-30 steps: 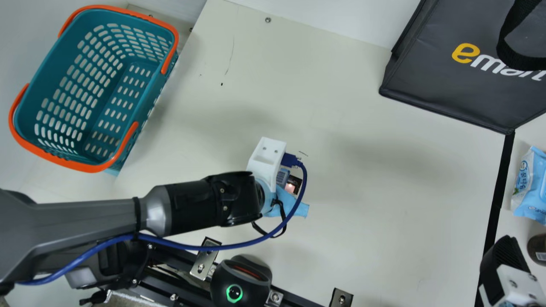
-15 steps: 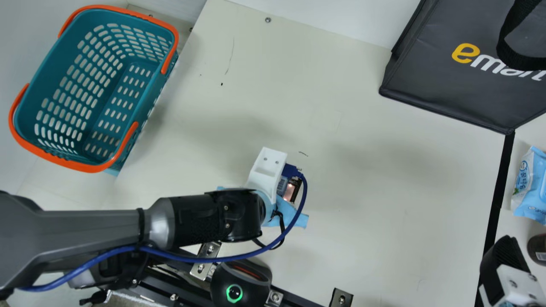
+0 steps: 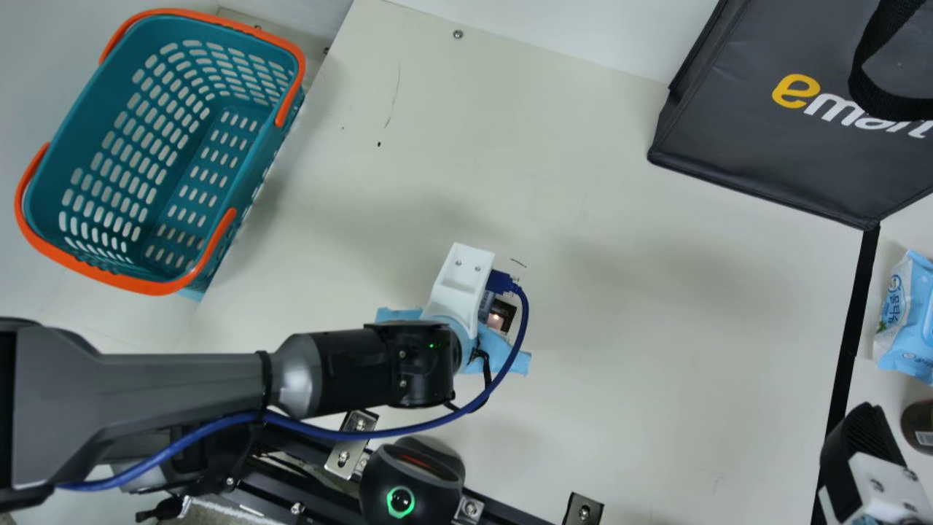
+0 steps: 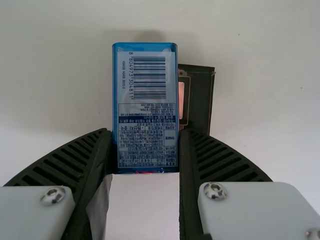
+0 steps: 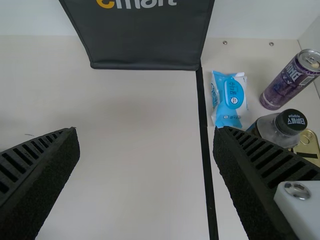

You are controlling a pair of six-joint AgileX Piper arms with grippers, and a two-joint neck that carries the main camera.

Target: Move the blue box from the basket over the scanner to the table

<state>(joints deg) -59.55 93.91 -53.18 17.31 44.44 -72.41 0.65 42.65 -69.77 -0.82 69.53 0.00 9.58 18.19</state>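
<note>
Between fingers (image 4: pixel 187 172), the blue box (image 4: pixel 148 112) shows a barcode (image 4: pixel 149 77).

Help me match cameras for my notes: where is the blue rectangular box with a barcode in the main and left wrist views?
Main view: box, partly hidden, just right and below centre, by the white plastic bracket.
Left wrist view: box, left of centre, between black ribbed fingers.
Shared landmark: dark part with lit window, showing past the box.
</note>
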